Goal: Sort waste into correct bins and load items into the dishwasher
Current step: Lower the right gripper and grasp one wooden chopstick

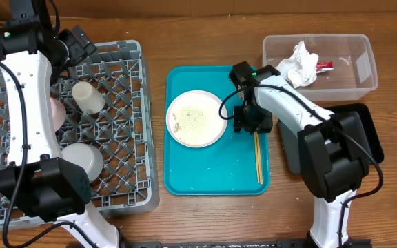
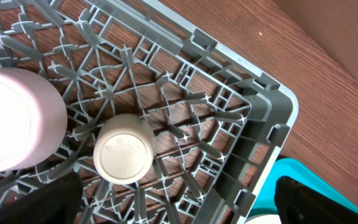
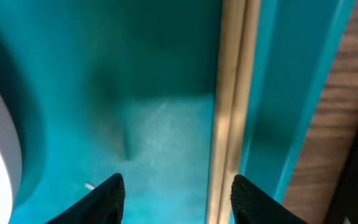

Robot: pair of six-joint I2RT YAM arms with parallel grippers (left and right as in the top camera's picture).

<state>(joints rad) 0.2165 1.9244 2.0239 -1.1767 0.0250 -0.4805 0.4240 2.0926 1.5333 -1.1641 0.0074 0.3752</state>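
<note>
Overhead, a large square grey plastic dish rack with a lattice floor (image 1: 135,55) fills the 9 o'clock side of the brown wooden worktop (image 1: 205,27). Inside it a small white cup (image 1: 87,96) stands upside down. A small pinkish-white bowl (image 1: 58,114) sits at the cup's 8 o'clock, partly hidden by the left arm, and a white bowl (image 1: 83,160) sits toward the cup's 6 o'clock. At the middle of the worktop a teal rectangular serving tray (image 1: 212,180) carries a large white plate (image 1: 197,118) scattered with pale rice-like crumbs (image 1: 193,117). A pair of thin wooden chopsticks (image 1: 258,158) lies along the tray's 3 o'clock edge. At 1 o'clock a clear rectangular plastic tub (image 1: 357,65) holds a crumpled white paper napkin (image 1: 300,65) with a small red snack wrapper (image 1: 324,66) just beside it. A shallow black rectangular tray (image 1: 365,117) lies at the tub's 6 o'clock, partly under the right arm. In the left wrist view the left end effector (image 2: 176,186) hangs above the rack with its dark fingers spread wide and nothing between them, the cup's base facing up. In the right wrist view the right end effector (image 3: 179,186) is low over the teal tray, its fingers spread. The chopsticks run between them, nearer the 3 o'clock finger, and are not pinched.
</note>
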